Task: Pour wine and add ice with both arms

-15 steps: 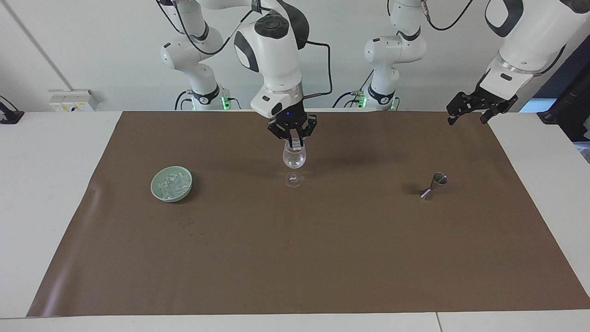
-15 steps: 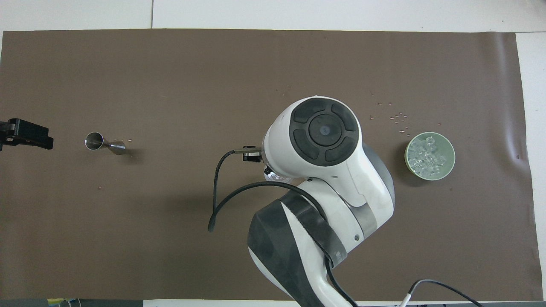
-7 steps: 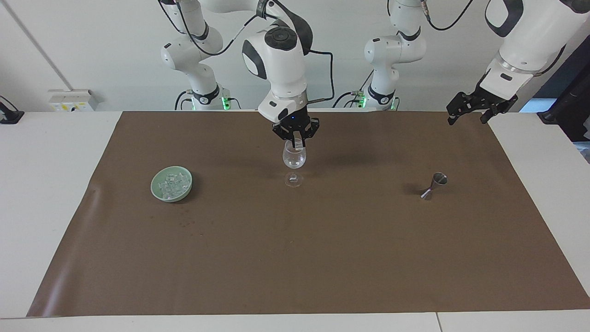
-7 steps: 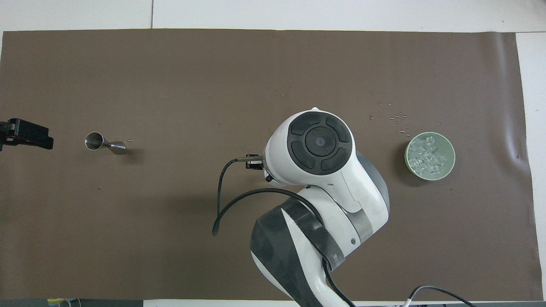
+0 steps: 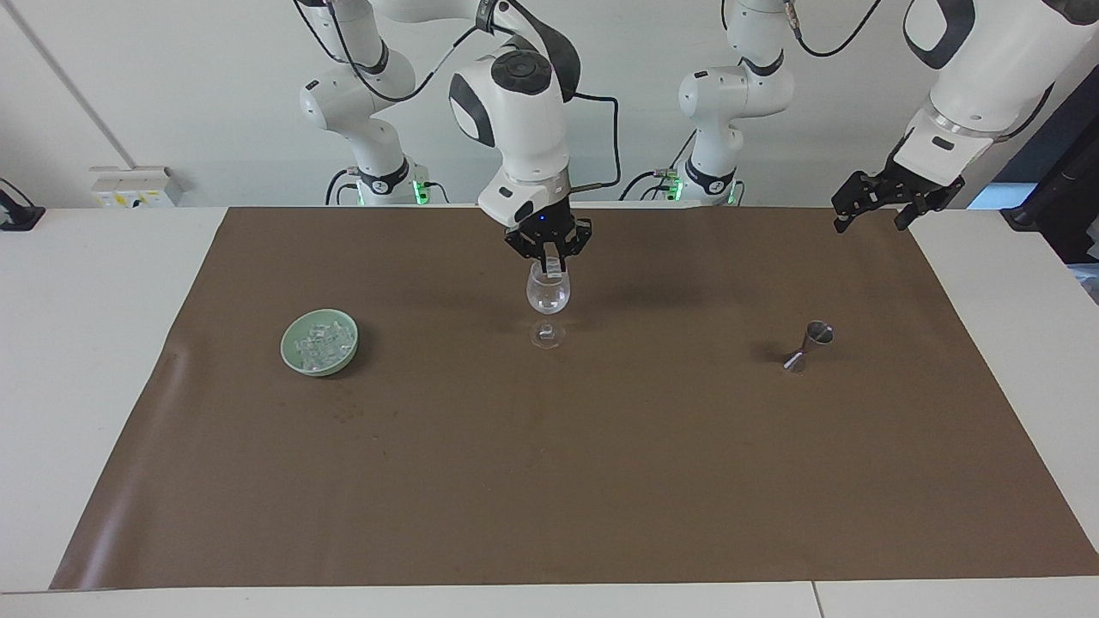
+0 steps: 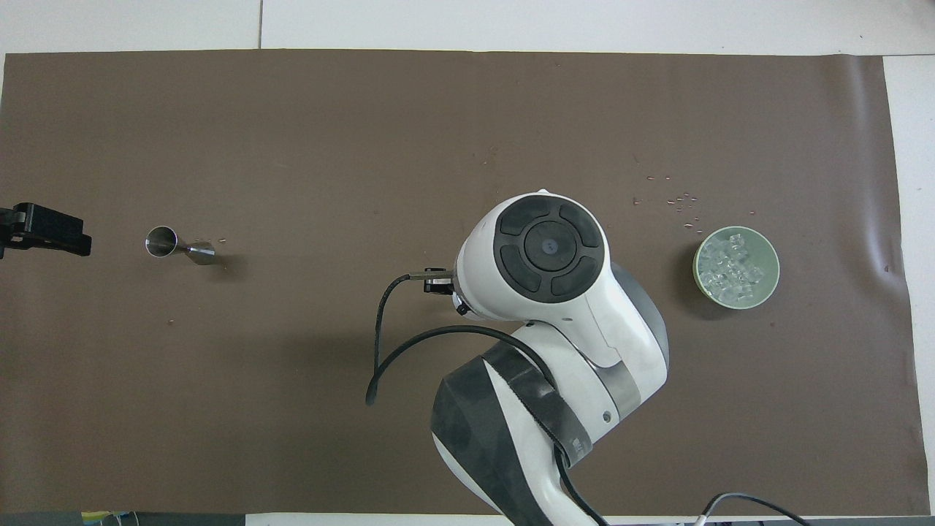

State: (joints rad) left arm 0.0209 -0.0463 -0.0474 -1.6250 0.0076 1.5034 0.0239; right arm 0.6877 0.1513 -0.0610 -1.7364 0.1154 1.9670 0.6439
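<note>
— What is the right gripper (image 5: 549, 260) doing?

— It is hanging straight down over the wine glass (image 5: 548, 296), which is standing upright on the brown mat (image 5: 549, 481) about midway along the table. Its fingertips are pressing together right at the rim of the glass, and something small and pale is sitting between them; I cannot tell whether it is a cube.

— And where is the ice (image 5: 323, 342) lying?

— It is sitting heaped in the green bowl (image 5: 292, 354), toward the right arm's end of the table, well apart from the glass. In the overhead view the right arm's wrist is covering the glass completely, while the bowl (image 6: 699, 281) and its ice (image 6: 734, 269) are showing plainly beside it.

— What about the other arm?

— The left gripper (image 5: 884, 204) is waiting in the air over the mat's edge at its own end, with its fingers standing apart and holding nothing. A small metal jigger (image 5: 810, 345) is standing on the mat near it.
</note>
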